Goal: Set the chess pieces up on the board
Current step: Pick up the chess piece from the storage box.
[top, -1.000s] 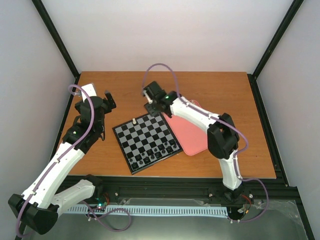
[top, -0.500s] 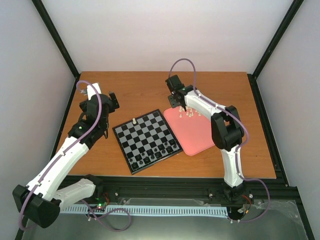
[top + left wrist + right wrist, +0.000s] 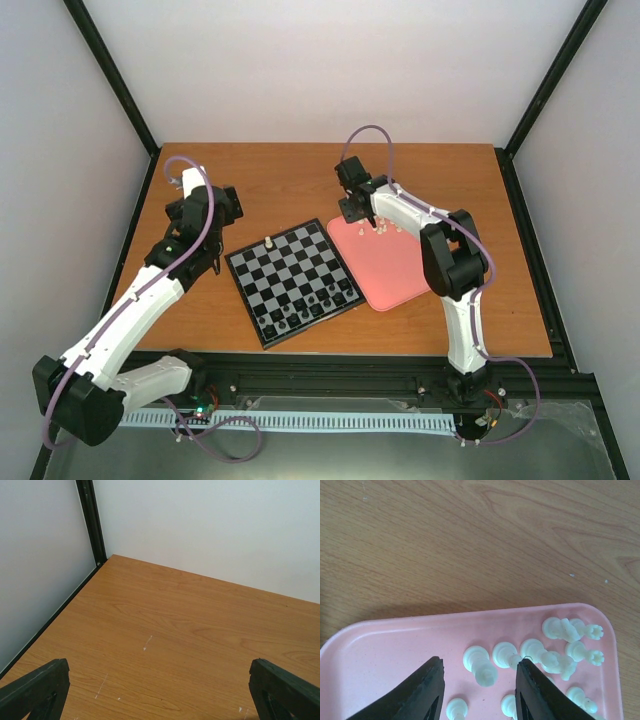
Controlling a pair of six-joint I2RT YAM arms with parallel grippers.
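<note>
The black-framed chessboard (image 3: 293, 281) lies tilted at the table's middle. One white piece (image 3: 270, 241) stands midway along its far edge and several dark pieces stand along its near edge. Several white chess pieces (image 3: 383, 229) stand at the far end of the pink tray (image 3: 385, 268); in the right wrist view they stand upright. My right gripper (image 3: 480, 672) is open just above them, one piece between its fingers; it shows from above too (image 3: 355, 208). My left gripper (image 3: 160, 687) is open and empty over bare wood at the far left (image 3: 228, 204).
Black frame posts and white walls enclose the table. The pink tray's far rim (image 3: 445, 621) lies just ahead of my right fingers. Bare wood lies beyond the tray and under my left gripper.
My right gripper has moved from over the board's far corner to the tray's far end and lowered over the white pieces. My left arm has drifted slightly to the right.
</note>
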